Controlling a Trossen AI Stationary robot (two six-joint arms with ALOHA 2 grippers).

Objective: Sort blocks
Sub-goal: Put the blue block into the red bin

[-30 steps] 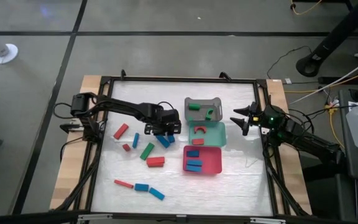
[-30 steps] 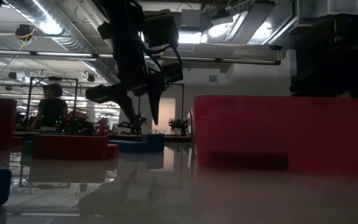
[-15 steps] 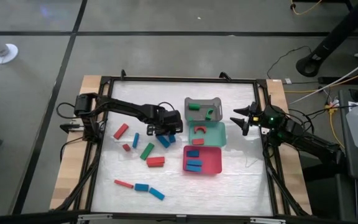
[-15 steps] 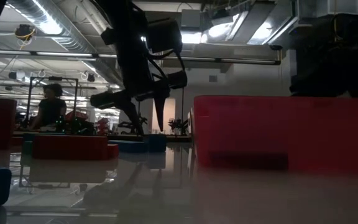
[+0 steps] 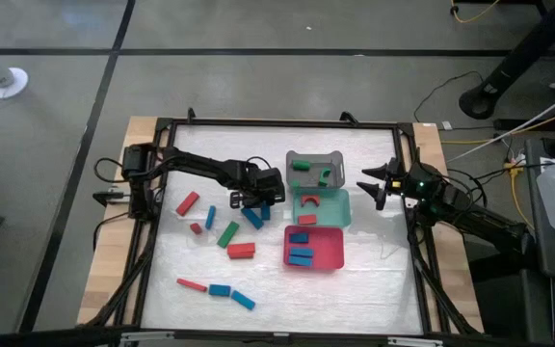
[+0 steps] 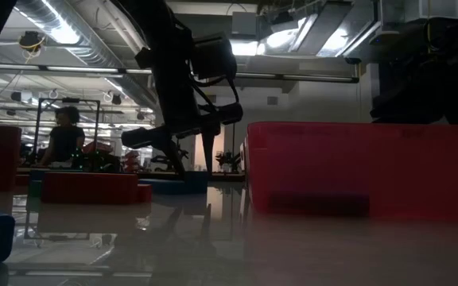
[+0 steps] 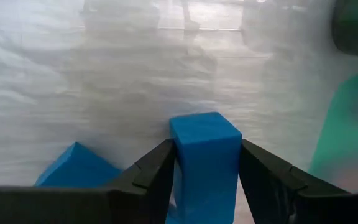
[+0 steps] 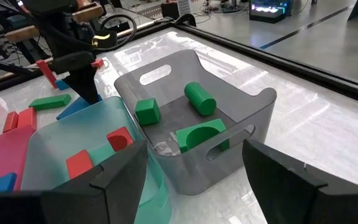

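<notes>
My left gripper point(image 5: 255, 203) point(image 7: 207, 144) is low over two blue blocks point(image 5: 254, 216) left of the teal tray, shut on one of them point(image 7: 205, 158). The other blue block point(image 7: 74, 167) lies beside it on the table. In the low view the gripper point(image 6: 201, 163) points down at the blue blocks point(image 6: 183, 183). Loose red, blue and green blocks point(image 5: 227, 234) are on the left half of the table. My right gripper point(image 5: 369, 185) point(image 8: 194, 180) waits open at the right edge, facing the grey tray point(image 8: 253, 134). My left gripper pinches the blue block between its two fingers point(image 7: 157, 171), one on each long side point(image 7: 182, 162). It comes from above, slanting down, with the fingers lying along the block. The block's far end point(image 7: 204, 124) sticks out past the fingertips, and it seems to rest on the table.
The grey tray point(image 5: 314, 154) holds green blocks, the teal tray point(image 5: 340, 207) red ones, the red tray point(image 5: 328, 253) blue ones. Three more blocks point(image 5: 220, 289) lie near the front edge. A black frame point(image 5: 258, 123) runs around the table. A person point(image 6: 66, 139) sits far behind.
My left gripper has sunk lower and shifted a little toward the table's right, down onto the blue blocks. The blocks and trays have stayed in place.
</notes>
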